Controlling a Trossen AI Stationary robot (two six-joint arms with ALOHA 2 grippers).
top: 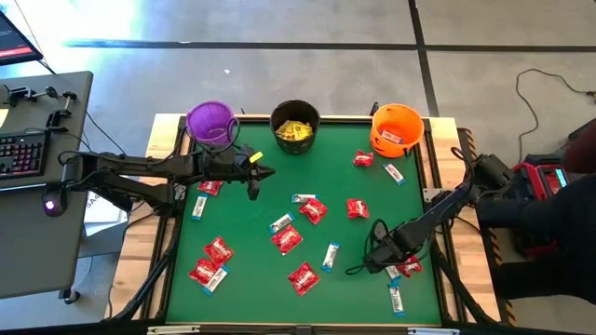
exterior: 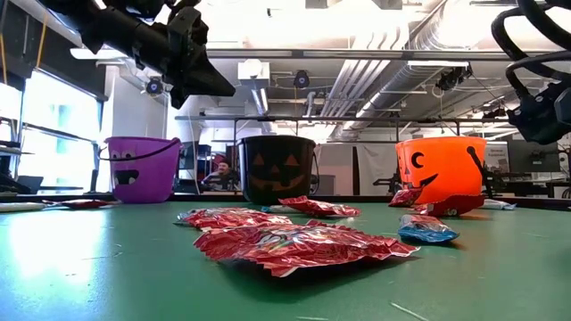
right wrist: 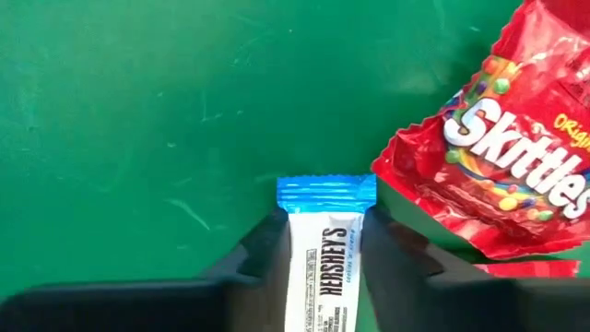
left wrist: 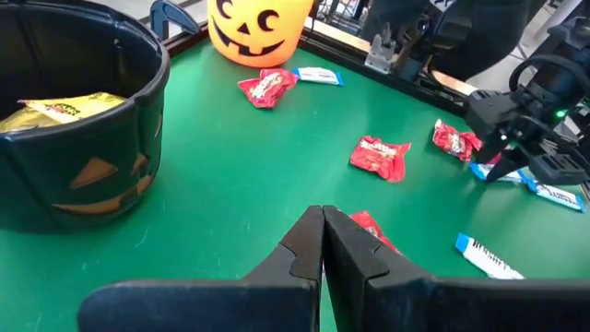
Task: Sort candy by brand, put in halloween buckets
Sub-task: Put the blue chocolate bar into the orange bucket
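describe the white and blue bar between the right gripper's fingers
The white-and-blue bar is a slim, glossy packet with a white body, black HERSHEY'S lettering along its length and a crimped blue end. It lies flat on the green table between the two dark fingers of the right gripper, which press against its sides. A red Skittles packet lies just beside it, apart from it.

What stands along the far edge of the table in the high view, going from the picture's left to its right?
Purple bucket → black bucket, with yellow packets inside → orange bucket.
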